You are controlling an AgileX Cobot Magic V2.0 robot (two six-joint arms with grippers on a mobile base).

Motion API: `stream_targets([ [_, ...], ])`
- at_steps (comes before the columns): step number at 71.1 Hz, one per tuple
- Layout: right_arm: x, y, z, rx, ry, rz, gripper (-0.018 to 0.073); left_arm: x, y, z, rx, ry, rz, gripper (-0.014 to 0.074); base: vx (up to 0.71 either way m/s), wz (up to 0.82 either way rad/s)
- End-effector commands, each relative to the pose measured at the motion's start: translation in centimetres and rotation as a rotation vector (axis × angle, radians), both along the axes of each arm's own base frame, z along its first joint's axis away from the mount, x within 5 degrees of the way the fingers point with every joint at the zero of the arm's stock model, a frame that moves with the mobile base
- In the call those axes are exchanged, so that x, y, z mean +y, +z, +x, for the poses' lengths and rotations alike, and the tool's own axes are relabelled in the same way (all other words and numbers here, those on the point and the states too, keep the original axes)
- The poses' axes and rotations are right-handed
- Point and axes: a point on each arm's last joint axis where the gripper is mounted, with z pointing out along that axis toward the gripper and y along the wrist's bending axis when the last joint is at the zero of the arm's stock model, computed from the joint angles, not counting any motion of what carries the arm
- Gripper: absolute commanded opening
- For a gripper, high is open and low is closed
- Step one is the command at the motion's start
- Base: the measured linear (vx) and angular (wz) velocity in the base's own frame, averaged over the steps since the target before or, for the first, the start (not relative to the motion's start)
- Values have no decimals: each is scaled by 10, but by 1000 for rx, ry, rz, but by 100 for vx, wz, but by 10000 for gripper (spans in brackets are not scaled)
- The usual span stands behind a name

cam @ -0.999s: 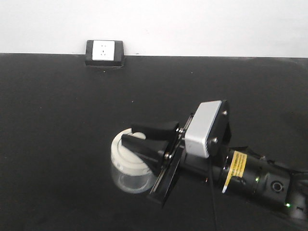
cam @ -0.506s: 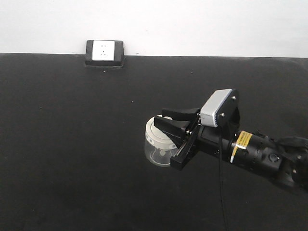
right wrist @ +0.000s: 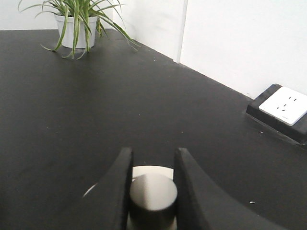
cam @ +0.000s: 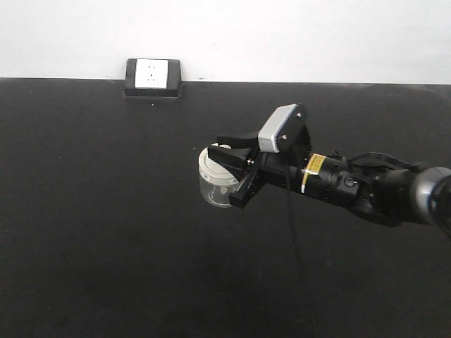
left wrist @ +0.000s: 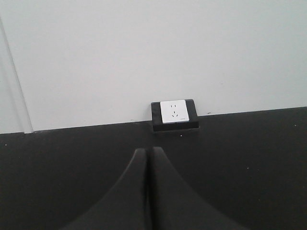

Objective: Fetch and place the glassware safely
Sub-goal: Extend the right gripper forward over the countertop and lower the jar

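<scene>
Moved farther back: right tool (cam: 227,148) clamping one jar (cam: 215,184).

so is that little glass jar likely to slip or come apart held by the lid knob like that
Possibly. The right pincer grips only the knob of the lid, so the glass jar might drop away if the lid sits loose. The knob looks smooth, so it could slip. The jar looks empty and probably light, but fragile.

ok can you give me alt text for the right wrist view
The right gripper is closed on the knob of a jar's white lid, seen from just behind the two dark fingers. Beyond lies a black table, with a potted plant at the far left and a wall socket at right.
</scene>
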Motion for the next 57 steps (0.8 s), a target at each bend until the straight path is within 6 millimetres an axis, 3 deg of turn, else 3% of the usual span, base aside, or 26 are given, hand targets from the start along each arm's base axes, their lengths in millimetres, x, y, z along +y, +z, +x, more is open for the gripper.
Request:
stream_targets([
  [1, 4, 24, 11, -106, 22, 102, -1, -1, 14, 1, -84, -6, -12, -7, 0, 0],
  [28, 1, -24, 36, -106, -30, 137, -1, -1, 14, 1, -84, -6, -12, -7, 0, 0],
  [57, 1, -52, 41, -114, -51, 141, -1, -1, 14, 1, -84, -6, -12, -7, 0, 0],
])
